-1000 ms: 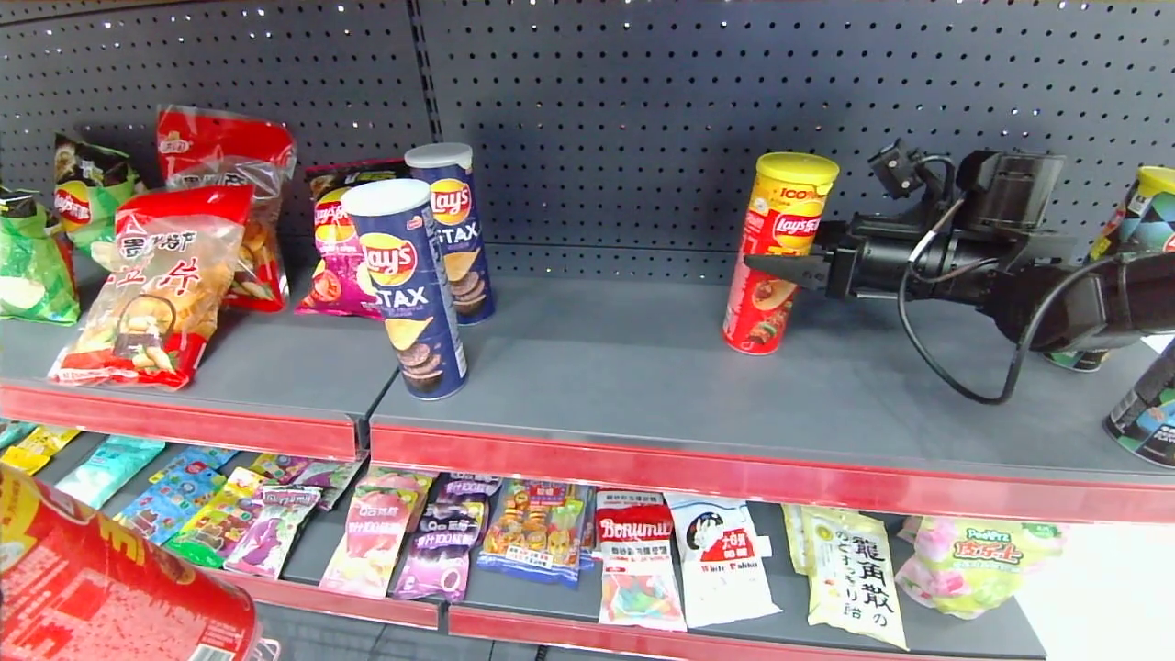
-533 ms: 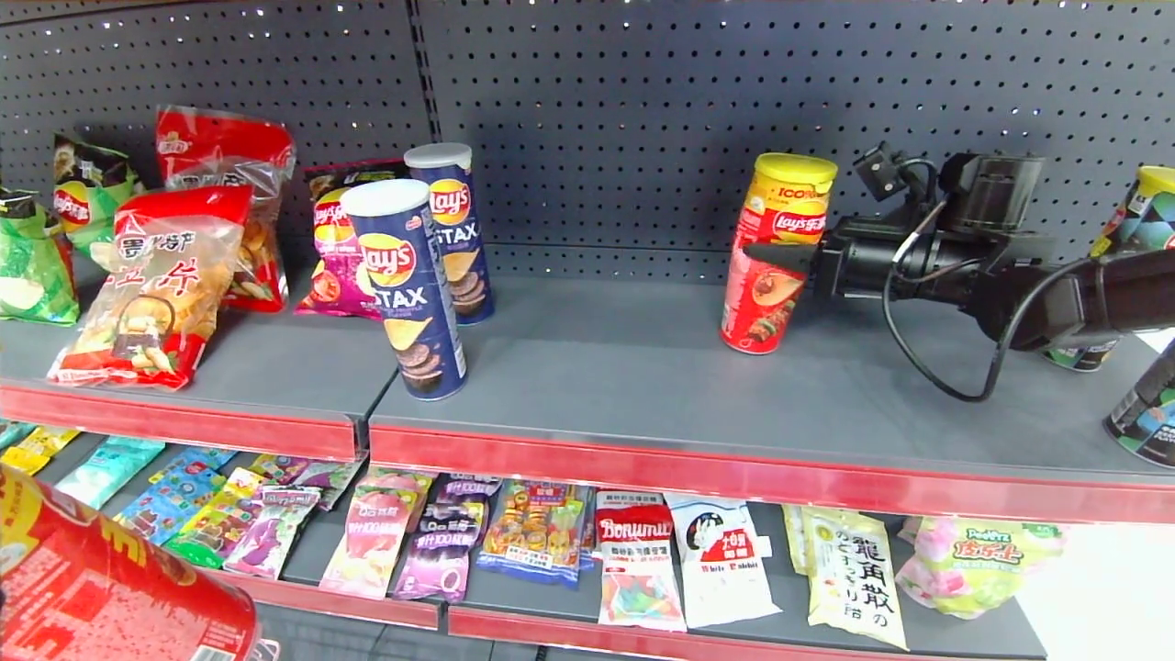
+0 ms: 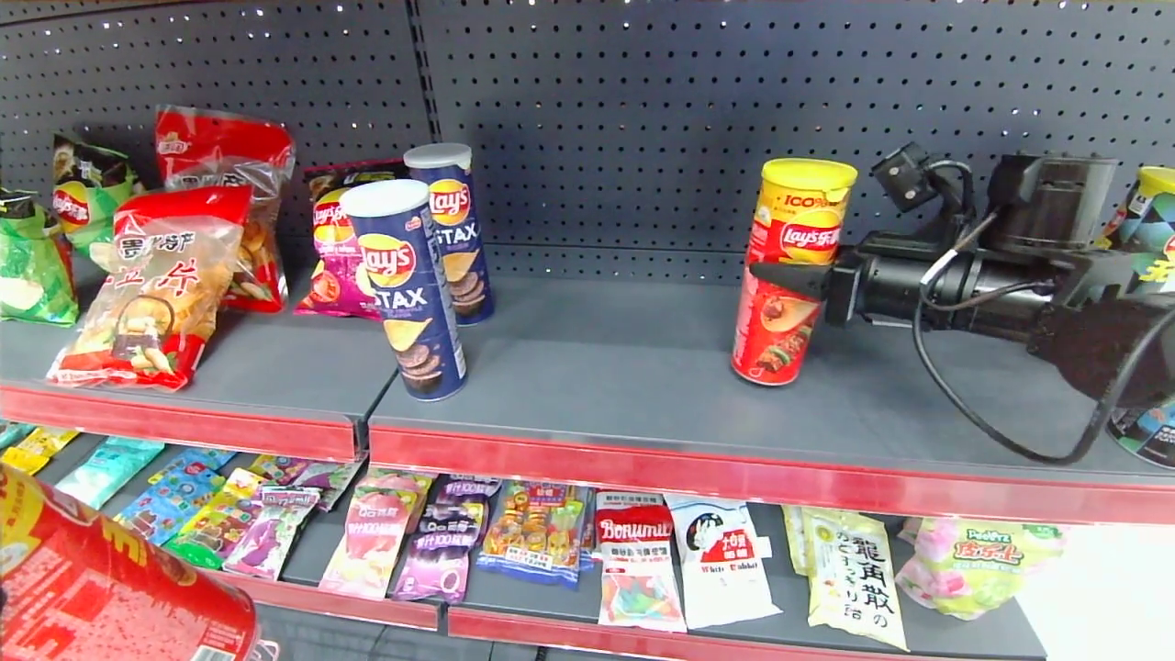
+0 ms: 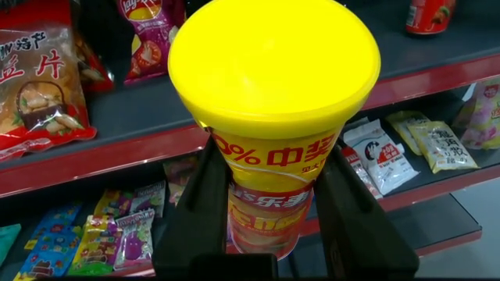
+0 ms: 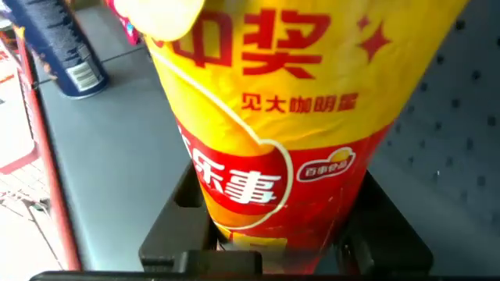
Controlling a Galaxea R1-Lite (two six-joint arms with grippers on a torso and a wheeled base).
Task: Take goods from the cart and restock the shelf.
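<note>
Nearest to us, the left gripper point(image 4: 269, 222) is clamped on a red-and-yellow cardboard crisp tube with a yellow plastic lid point(image 4: 273, 70). One black finger point(image 4: 199, 211) lies on each side of the tube's body. This held tube is out in front of the shelving and below the upper board.

Next comes the grey lower shelf with a red front strip point(image 3: 349, 601), which carries flat sweet packets point(image 3: 537, 532) laid in rows.

Above it is the grey upper shelf with a red front edge point(image 3: 643, 473). A dark blue crisp tube with a white lid point(image 3: 408, 289) stands upright near that edge.

Further in, the right gripper point(image 3: 785, 275) reaches in from the right and grips a second red-and-yellow tube with a yellow lid point(image 3: 797, 216) at mid-height. This tube leans slightly. Its base is at the board, but we cannot tell whether it touches.

Toward the back stand another blue tube point(image 3: 456, 229), a magenta crisp bag point(image 3: 335, 248) and red snack bags point(image 3: 156, 285). Behind all of these is the grey pegboard panel point(image 3: 643, 110).
</note>
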